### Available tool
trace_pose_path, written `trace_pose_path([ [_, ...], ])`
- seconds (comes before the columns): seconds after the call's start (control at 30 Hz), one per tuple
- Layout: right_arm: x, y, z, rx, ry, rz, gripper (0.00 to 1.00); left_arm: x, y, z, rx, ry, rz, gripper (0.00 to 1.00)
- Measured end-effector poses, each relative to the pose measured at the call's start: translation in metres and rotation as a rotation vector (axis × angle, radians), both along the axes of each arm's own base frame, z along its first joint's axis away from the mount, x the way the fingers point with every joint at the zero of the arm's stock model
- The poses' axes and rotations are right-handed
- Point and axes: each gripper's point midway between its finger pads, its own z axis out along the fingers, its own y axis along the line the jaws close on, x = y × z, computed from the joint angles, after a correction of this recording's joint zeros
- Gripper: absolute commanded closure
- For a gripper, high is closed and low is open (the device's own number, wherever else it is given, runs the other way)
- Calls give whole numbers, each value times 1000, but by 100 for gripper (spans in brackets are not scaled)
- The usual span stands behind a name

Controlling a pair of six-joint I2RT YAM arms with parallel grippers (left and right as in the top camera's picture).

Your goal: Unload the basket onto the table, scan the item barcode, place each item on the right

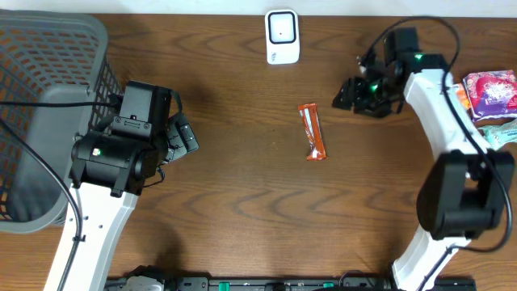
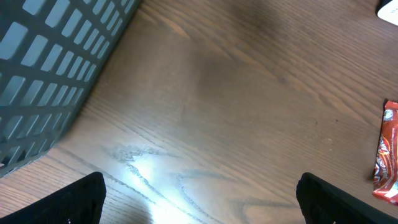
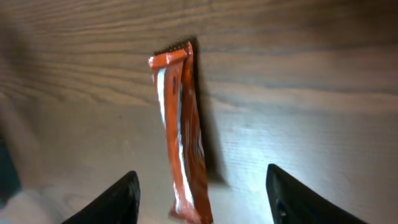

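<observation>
The item, an orange snack bar (image 1: 313, 131), lies flat on the wooden table near the middle. In the right wrist view the bar (image 3: 180, 130) shows between my right gripper's (image 3: 202, 186) two fingers, which stand open and do not touch it. From overhead, my right gripper (image 1: 349, 94) hangs just right of the bar and behind it. The white barcode scanner (image 1: 282, 36) stands at the table's back edge. My left gripper (image 1: 184, 133) is open and empty over bare wood (image 2: 202, 205). The bar's end (image 2: 387, 155) shows at that view's right edge.
A grey mesh basket (image 1: 40, 97) fills the left side, right beside my left arm, and its wall (image 2: 50, 74) shows in the left wrist view. A pink packet (image 1: 490, 90) and a pale green packet (image 1: 501, 133) lie at the right edge.
</observation>
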Motion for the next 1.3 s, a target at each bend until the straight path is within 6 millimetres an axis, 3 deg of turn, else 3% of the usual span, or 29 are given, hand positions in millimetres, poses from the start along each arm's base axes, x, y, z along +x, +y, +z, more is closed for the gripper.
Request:
trace_pose_path([
  [0.2, -8, 31, -60, 215, 105, 39, 47, 0, 0, 0, 0, 0, 0, 2],
  [0.33, -10, 50, -70, 331, 128, 72, 51, 0, 0, 0, 0, 0, 0, 2],
  [0.43, -9, 63, -70, 365, 102, 111, 73, 0, 0, 0, 0, 0, 0, 2],
  [0.5, -8, 69, -72, 372, 92, 128, 99, 0, 0, 0, 0, 0, 0, 2],
  [0.83, 4, 79, -61, 399, 72, 114, 99, 0, 0, 0, 0, 0, 0, 2],
  [1.07, 15, 71, -41, 235, -2, 109, 99, 0, 0, 0, 0, 0, 0, 2],
  [1.17, 12, 71, -21, 154, -41, 120, 84, 0, 0, 0, 0, 0, 0, 2],
  [1.3, 0, 79, -10, 82, -49, 174, 83, 0, 0, 0, 0, 0, 0, 2],
])
